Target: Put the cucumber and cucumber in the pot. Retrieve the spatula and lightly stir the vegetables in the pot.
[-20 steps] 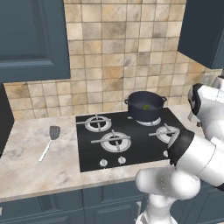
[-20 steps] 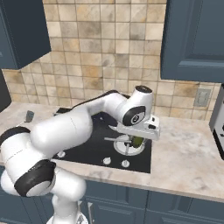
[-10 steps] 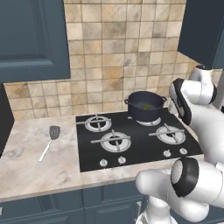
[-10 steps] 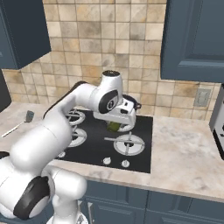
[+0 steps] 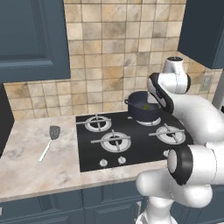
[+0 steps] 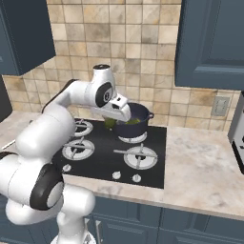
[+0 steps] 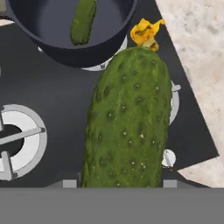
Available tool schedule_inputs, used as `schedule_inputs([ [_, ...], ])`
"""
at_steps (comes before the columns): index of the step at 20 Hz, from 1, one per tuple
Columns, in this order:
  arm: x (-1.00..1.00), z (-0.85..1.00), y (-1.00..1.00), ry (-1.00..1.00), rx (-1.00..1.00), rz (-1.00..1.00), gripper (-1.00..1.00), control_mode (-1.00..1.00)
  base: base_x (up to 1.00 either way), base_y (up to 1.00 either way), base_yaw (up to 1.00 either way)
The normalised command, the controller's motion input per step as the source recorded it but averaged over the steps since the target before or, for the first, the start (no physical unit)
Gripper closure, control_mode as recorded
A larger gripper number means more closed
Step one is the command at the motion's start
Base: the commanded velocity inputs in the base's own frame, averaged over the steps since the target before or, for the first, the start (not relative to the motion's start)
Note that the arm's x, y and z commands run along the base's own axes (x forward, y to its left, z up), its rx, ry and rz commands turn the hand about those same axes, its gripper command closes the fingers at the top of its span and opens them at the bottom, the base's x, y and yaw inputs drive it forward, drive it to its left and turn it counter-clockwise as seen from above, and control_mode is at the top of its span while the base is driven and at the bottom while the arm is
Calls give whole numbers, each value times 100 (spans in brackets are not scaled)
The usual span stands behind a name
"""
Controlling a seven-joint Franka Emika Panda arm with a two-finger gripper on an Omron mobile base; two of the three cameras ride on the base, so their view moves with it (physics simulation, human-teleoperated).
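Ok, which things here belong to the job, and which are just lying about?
Job:
- held cucumber, in the gripper
- cucumber in pot
- pot

Lying about:
- spatula, on the counter
- stove
- wall outlet

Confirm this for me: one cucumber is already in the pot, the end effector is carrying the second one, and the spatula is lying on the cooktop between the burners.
Not quite. The spatula lies on the marble counter left of the cooktop, as the left base view shows. The rest holds: one cucumber is in the pot, and the end effector carries the second cucumber.
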Motion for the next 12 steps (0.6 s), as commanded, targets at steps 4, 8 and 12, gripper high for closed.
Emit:
schedule_inputs([
  [4, 93, 0, 22, 12, 0, -21, 100, -100, 0, 0, 0],
  [8, 86, -3, 16, 15, 0, -20, 100, -100, 0, 0, 0],
  [12, 73, -15, 9, 9, 0, -16, 100, -100, 0, 0, 0],
])
